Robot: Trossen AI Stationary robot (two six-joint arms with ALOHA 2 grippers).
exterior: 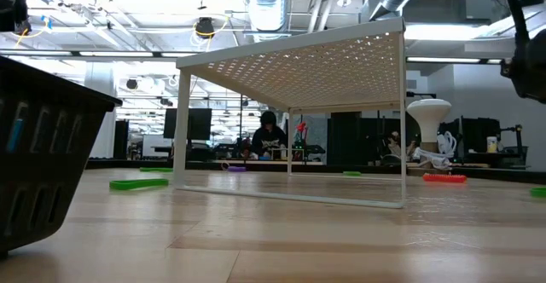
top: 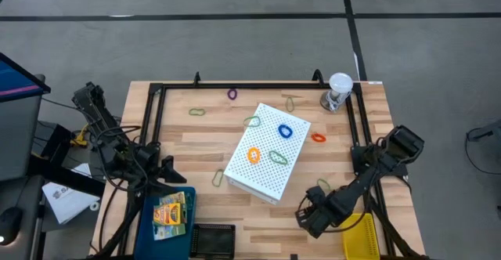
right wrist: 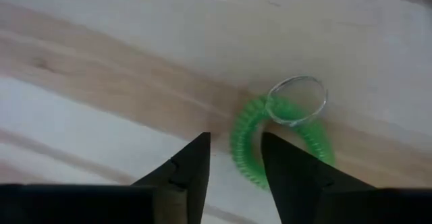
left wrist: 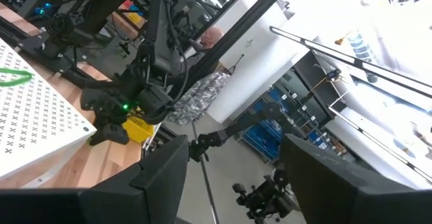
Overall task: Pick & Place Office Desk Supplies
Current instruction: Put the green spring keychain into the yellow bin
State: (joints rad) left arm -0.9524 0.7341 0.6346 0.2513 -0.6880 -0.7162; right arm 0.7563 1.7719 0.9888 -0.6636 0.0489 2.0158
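Observation:
A bright green coiled loop (right wrist: 280,143) with a thin metal ring (right wrist: 297,101) on it lies flat on the wooden table. My right gripper (right wrist: 235,140) points down at it, open, with the coil's edge between the fingertips; I cannot tell whether they touch it. In the high view this gripper (top: 305,213) stands at the near right and the coil shows just beyond it. More loops lie on the table: purple (top: 232,94), olive (top: 196,112) and orange (top: 318,138). Crayon boxes (top: 172,211) lie in a blue tray. My left gripper (left wrist: 233,177) waits open at the table's left, clear of everything.
The white perforated box (top: 268,152) stands mid-table with blue (top: 285,131), orange (top: 254,155) and green (top: 278,157) loops on top. A clear cup with a white lid (top: 338,92) stands far right. A black basket (top: 213,240) and a yellow one (top: 360,236) sit at the near edge.

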